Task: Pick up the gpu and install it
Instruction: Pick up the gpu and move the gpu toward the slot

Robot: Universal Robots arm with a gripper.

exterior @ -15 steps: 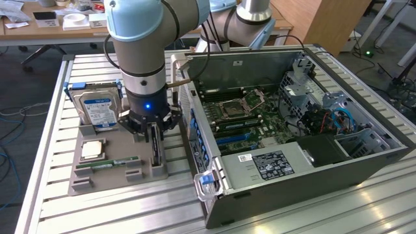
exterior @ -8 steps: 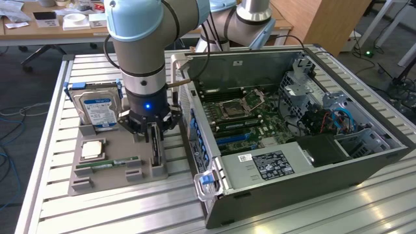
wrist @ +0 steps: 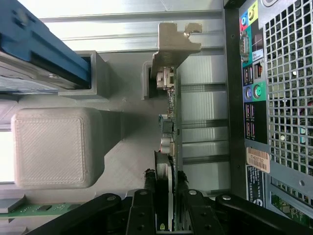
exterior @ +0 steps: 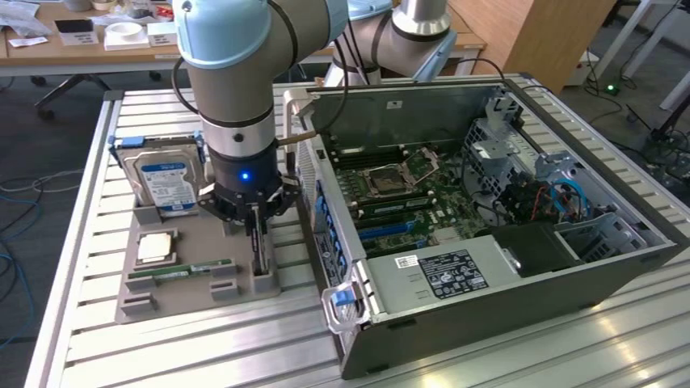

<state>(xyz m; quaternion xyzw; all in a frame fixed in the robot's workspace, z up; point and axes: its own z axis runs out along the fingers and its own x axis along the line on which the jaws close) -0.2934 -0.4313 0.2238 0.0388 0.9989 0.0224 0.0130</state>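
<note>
Gripper (wrist: 165, 187) and gpu (wrist: 169, 122) at the pick-up station. The gpu stands on edge in a slot of the grey holder (exterior: 183, 301) on the bench (exterior: 161, 356). In the exterior view it lies at 3 o'clock from the green memory stick (exterior: 178, 271), at 4 o'clock from the blue-labelled hard drive (exterior: 164, 182), and at 9 o'clock from the open computer case (exterior: 485, 291). The arm comes straight down over it. In the wrist view the two black fingers (wrist: 146, 200) press against opposite faces of the card near the middle, so the gripper is judged to be clamped on the gpu, which sits in its slot. Seen edge-on, the gpu is a slim strip. One end carries a bent tan metal bracket (wrist: 173, 41) with a port beneath it, and small parts stud the board along its length. In the exterior view it reads as a thin dark blade. The card is judged light and stiff but fragile. The soldered parts and the contact edge should take no load. A sound hold is a pinch across the flat faces on bare board, close to the middle of the length, so that the card neither tips nor twists between the pads. The smooth faces may slip under a weak pinch.
</note>
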